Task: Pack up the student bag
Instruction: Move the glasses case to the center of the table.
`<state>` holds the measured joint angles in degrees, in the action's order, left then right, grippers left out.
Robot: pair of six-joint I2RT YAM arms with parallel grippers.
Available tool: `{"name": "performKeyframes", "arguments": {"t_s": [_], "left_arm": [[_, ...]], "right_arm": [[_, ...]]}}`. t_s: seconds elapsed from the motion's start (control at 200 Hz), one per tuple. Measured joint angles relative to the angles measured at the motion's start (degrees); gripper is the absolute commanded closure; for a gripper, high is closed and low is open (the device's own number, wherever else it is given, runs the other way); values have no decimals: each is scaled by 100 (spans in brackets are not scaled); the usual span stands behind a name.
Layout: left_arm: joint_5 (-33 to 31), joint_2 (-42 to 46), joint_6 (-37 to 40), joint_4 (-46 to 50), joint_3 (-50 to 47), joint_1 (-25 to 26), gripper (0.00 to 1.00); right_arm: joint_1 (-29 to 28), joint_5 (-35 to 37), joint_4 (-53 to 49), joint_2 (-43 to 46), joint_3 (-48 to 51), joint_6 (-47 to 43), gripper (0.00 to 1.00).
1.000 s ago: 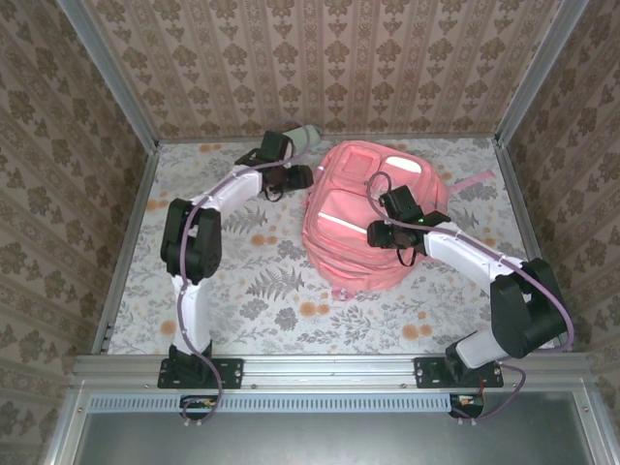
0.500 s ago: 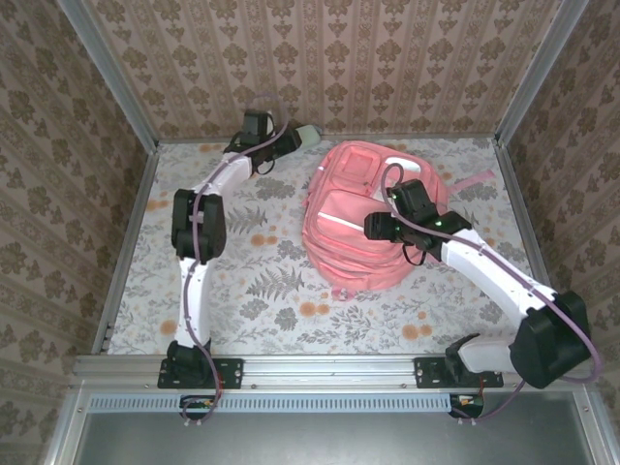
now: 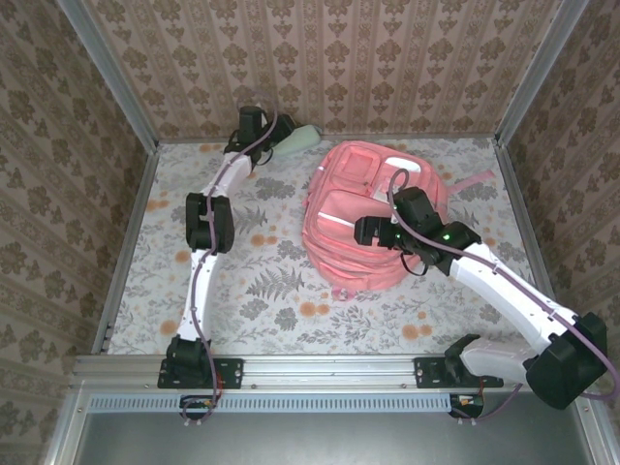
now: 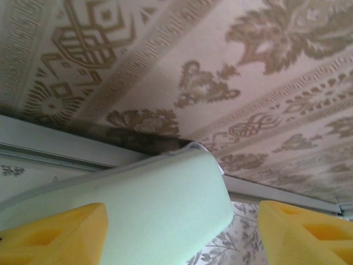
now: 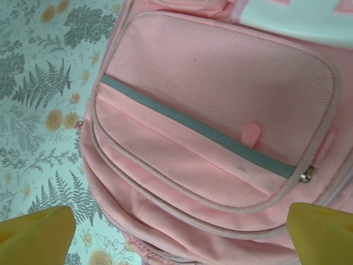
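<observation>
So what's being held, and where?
Left gripper: one end of pale green pouch between its fingers, grip unclear. Right gripper open, empty, over the student bag.

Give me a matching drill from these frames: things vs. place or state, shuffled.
1 student bag
2 pale green case
3 right claw
4 zipper pull

A by the back wall, between the yellow fingers of the left claw
B open, over the mesh pocket
C metal, at a pocket seam
D pink, on the floral table

Pairs: 1-D, 2-A, 3-B, 4-C
</observation>
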<state>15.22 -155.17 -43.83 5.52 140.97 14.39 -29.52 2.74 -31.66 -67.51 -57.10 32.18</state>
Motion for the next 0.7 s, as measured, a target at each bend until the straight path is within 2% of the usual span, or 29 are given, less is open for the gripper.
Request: {"name": "performKeyframes", "arguments": {"t_s": [0.16, 0.235, 0.7], "left_arm": [[-98, 0, -61, 413, -31, -24, 30], [-109, 177, -59, 365, -341, -24, 30], [-306, 2949, -31, 122, -4601, -11, 30]], "right_arm": [[0, 31, -35, 0, 31, 50, 0], [0, 31, -31, -15, 31, 44, 0], [0, -50, 221, -494, 28, -201, 1]]}}
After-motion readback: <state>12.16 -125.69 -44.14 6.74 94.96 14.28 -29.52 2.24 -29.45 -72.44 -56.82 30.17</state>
